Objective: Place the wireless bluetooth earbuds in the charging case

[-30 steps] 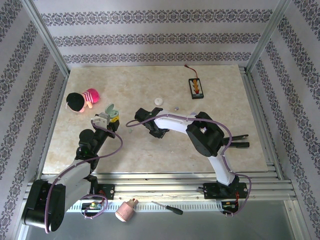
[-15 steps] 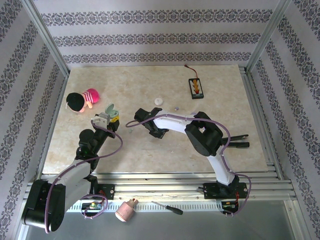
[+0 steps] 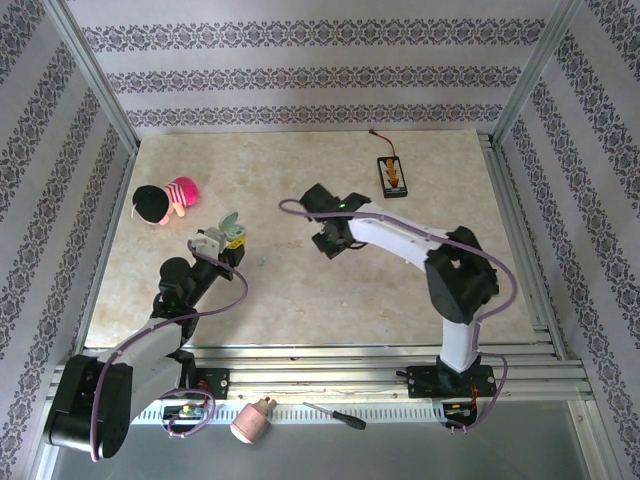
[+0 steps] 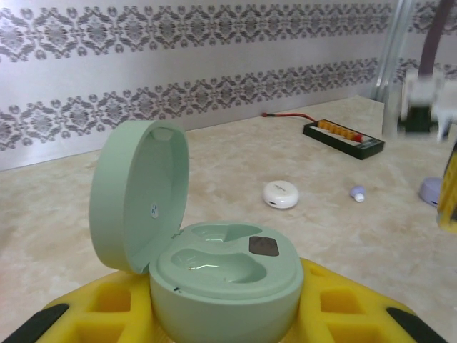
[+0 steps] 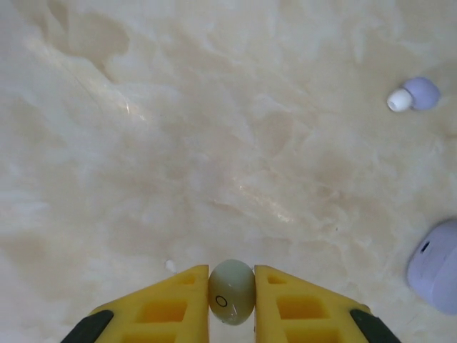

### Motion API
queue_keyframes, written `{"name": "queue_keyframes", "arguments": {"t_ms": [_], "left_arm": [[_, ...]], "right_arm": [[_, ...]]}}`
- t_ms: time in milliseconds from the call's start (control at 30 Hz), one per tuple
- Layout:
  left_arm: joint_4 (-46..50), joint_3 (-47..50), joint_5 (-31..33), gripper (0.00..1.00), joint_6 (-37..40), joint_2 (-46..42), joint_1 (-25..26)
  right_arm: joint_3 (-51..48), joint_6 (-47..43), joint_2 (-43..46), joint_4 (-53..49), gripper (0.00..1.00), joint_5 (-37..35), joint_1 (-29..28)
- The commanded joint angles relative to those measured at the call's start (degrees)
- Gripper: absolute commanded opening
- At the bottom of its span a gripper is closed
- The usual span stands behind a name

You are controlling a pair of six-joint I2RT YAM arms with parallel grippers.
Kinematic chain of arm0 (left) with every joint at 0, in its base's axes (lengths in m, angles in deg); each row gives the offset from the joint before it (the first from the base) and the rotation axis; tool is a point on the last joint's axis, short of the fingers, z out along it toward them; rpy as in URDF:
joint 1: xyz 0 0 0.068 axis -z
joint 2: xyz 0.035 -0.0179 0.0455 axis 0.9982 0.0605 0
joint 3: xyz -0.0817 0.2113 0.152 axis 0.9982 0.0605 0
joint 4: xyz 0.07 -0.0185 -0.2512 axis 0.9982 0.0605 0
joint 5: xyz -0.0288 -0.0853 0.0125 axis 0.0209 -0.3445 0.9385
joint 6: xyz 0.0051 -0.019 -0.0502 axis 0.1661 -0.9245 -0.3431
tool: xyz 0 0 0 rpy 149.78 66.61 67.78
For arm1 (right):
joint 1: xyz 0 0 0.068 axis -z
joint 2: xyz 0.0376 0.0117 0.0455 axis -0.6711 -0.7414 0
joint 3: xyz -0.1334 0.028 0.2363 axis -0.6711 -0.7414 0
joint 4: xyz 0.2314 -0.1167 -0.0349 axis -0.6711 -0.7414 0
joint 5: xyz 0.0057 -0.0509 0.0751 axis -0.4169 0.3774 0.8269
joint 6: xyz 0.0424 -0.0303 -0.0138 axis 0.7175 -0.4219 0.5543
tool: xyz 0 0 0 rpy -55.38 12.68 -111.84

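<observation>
Right end effector (image 5: 231,282) pinching pale green earbud (image 5: 231,294) between yellow fingers (image 5: 175,304), over beige marbled surface (image 5: 214,143). Lavender earbud (image 5: 414,93) lying on surface, well off to right. Lavender case (image 5: 437,266) at right edge. Left end effector (image 4: 214,314) clamped around mint green charging case (image 4: 214,275), lid standing open, two wells showing. Beyond it on surface: white round case (image 4: 280,194), black connector board (image 4: 343,137).

- 3 pebble-shaped charging cases: 1 open pale green case (image 4: 214,279), 1 white round case (image 4: 280,194), 1 lavender case (image 5: 435,266)
- 3 tiny earbuds: 2 pale green earbuds (image 5: 231,291), 1 lavender earbud (image 5: 413,94)
- 1 black-and-pink plush toy (image 3: 165,200)
- 1 black connector board (image 3: 392,174)
- 1 screwdriver (image 3: 335,415)
</observation>
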Motion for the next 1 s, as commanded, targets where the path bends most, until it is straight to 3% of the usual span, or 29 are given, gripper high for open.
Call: {"name": "queue_keyframes", "arguments": {"t_ms": [0,200,400,600,833,967], "left_arm": [[-4.55,-1.66,-6.42,0.22,0.43,1.35,-0.27],[-7.62,-3.22,-16.83,0.21,0.79,5.4,2.2],[-9.55,-5.0,-24.76,0.21,0.94,8.76,5.02],[-10.52,-6.79,-31.4,0.21,0.35,12.21,6.85],[-11.18,-8.78,-35.85,0.21,-0.58,15.89,8.71],[-11.61,-9.89,-38.55,0.21,-1.43,17.85,9.18]], "right_arm": [[-3.75,7.71,4.38,2.43,0.19,13.43,3.58],[-13.85,14.57,12.9,11.57,0.19,32.94,10.54],[-20.03,18.14,17.39,17.44,0.19,45.71,14.55],[-22.17,20.66,20.56,19.78,0.19,51.5,15.75],[-22.04,24.2,23.47,20.48,0.19,53.25,15.22],[-21.4,21.75,25.43,20.57,0.19,53.56,13.01]]}}
